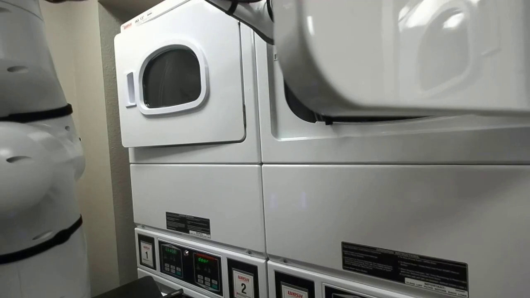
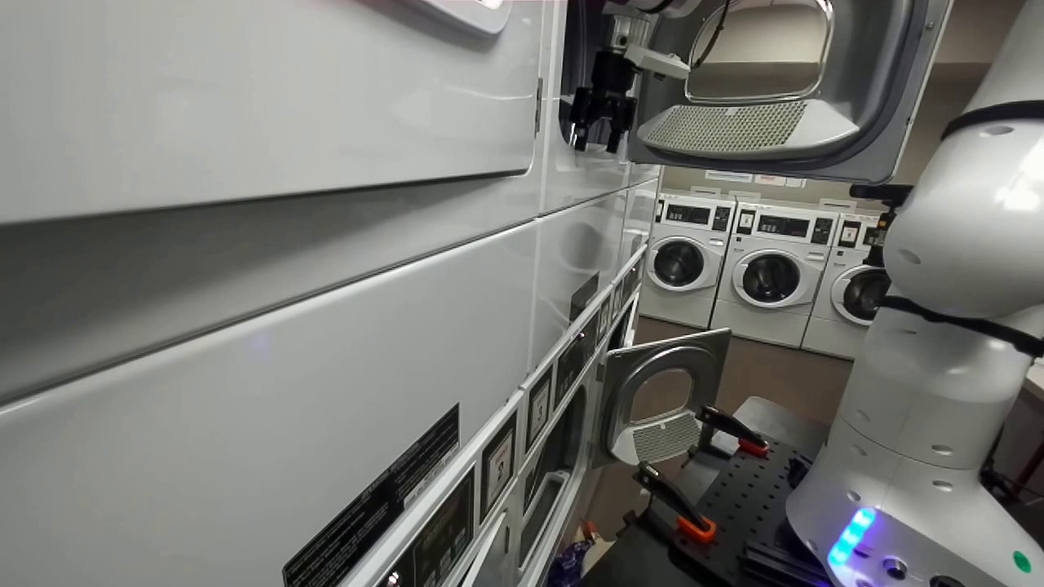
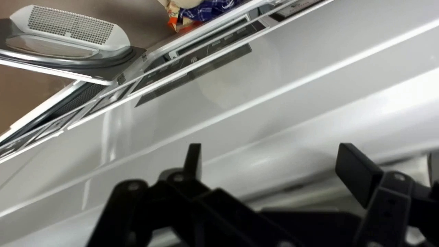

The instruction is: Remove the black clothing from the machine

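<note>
The machine's large white door [image 1: 372, 62] stands open at the top right of an exterior view. Its grey inner side [image 2: 885, 90] shows in an exterior view, with a pale window and a perforated panel. My gripper [image 2: 598, 143] hangs pointing down in front of the machine's dark opening, between the white front and the open door. In the wrist view the gripper [image 3: 269, 154] has its two black fingers wide apart, with nothing between them. The white machine front [image 3: 240, 96] lies beyond the fingers. No black clothing can be made out; the inside of the drum is hidden.
A closed white unit with a dark window [image 1: 174, 78] stands beside the machine. A lower dryer door [image 2: 714, 367] is open. Two clamps [image 2: 681, 505] sit on the black base table [image 2: 734, 497]. A patterned bundle [image 3: 205, 12] lies low by the machines.
</note>
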